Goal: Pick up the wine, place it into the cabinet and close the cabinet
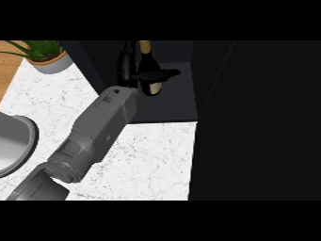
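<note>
Reaching up from the lower left of the head view, one grey forearm runs diagonally across the white marble counter and pokes its black hand into the dark open cabinet. Since it enters on the left side, I'm reading it as the left arm. The hand is pretty hard to make out against the black interior, but the fingers look stretched out straight to the left of the wine bottle, with the thumb sticking out to the right across the bottle's body. The bottle sits inside the cabinet opening, upright-ish, its yellowish neck showing above the hand and a pale lower part just below the thumb. Can't tell whether its base is resting on the cabinet floor or not.

The cabinet door is a big dark slab on the right, swung open. A potted plant sits top left, and a grey round rim shows at the left edge.
</note>
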Robot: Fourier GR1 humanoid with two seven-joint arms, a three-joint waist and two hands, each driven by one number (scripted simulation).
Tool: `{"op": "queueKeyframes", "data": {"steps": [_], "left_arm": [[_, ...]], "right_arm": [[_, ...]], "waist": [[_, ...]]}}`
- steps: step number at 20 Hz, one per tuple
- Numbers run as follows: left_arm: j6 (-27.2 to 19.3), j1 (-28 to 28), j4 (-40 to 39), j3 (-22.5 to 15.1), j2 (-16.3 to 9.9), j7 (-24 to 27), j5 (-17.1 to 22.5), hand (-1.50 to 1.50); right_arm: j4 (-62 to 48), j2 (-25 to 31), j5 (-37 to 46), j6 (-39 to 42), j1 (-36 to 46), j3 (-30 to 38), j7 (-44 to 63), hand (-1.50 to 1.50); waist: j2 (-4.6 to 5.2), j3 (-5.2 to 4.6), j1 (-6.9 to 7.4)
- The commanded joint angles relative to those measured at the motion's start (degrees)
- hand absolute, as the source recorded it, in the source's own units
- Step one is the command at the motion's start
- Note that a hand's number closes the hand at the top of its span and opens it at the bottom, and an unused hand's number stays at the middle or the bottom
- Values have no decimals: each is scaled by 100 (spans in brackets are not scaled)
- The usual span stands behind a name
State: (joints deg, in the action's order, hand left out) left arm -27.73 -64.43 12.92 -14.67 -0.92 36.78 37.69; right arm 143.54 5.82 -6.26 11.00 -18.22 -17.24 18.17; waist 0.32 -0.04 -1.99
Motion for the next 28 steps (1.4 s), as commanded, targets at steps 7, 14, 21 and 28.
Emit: {"op": "queueKeyframes", "data": {"steps": [7,14,21,28], "left_arm": [[493,861,1143,-104,-206,74,-149,-150],[132,1399,2392,-324,-69,-278,-242,-150],[70,2797,4391,-907,-293,-788,-385,-150],[-447,3927,6135,-1418,-417,-1154,-616,-150]], "right_arm": [[1258,97,-237,-143,-463,-140,507,-150],[1523,236,-523,-240,-351,222,791,-150],[1096,147,-410,-325,-161,187,539,-150],[1458,156,46,-392,-369,-455,694,-150]], "waist": [[-102,2,209],[-119,3,244],[-118,6,321],[-131,1,240]]}}
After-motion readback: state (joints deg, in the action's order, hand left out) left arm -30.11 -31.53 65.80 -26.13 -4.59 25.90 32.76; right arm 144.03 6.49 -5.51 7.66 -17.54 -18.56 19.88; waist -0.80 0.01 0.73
